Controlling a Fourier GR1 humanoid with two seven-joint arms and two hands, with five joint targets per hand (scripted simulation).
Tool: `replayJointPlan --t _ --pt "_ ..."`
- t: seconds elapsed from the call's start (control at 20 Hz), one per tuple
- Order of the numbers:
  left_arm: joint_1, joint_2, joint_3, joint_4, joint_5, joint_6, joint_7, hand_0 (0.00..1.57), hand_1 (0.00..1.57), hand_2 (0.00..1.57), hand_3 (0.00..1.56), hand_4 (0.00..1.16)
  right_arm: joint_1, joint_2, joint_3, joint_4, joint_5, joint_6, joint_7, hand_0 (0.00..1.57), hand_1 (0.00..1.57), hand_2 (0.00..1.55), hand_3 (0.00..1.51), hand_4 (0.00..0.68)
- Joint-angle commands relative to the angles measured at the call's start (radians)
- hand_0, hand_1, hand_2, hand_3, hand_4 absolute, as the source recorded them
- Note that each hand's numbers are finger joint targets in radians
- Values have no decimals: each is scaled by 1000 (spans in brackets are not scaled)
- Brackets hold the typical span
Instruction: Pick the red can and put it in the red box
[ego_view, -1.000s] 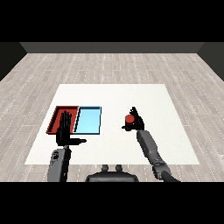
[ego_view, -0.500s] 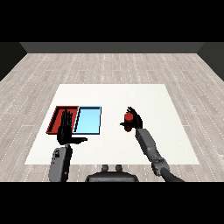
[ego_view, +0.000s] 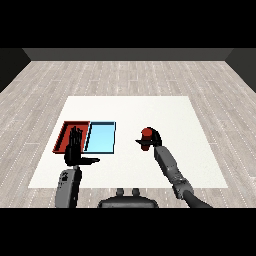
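The red can (ego_view: 146, 133) is held above the white table (ego_view: 130, 107), right of the two trays, with my right hand (ego_view: 152, 140) curled round it. The red tray (ego_view: 67, 131) lies at the left, and the light blue tray (ego_view: 101, 137) lies beside it on the right. My left hand (ego_view: 74, 150) is raised over the near edge of the red tray, fingers straight and thumb stretched out to the right, holding nothing.
The white table sits on a grey wooden floor (ego_view: 130, 75). My left forearm (ego_view: 67, 186) rises from the lower left, my right forearm (ego_view: 170, 167) from the lower right.
My right hand has carried the red can slightly to the left, toward the trays. The left hand has stayed where it was.
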Motion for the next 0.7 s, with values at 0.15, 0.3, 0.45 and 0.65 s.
replayJointPlan --t 0.15,0.3,0.45,0.65 --pt "32 -14 -12 34 -19 -6 -58 0 0 0 0 0 0 17 91 -53 9 -82 100 1531 1531 1468 1413 546" --pt "37 8 5 -41 -3 5 16 0 0 0 0 0 14 17 95 -30 1 -91 36 1550 1550 1473 1409 552" --pt "51 2 -4 -100 27 -5 52 0 0 0 0 0 -44 1 31 54 20 -58 9 1548 1548 1475 1411 558" --pt "-6 -5 -3 -14 23 -5 32 0 0 0 0 0 0 17 81 -148 -12 -118 32 1539 1539 1469 1388 581"
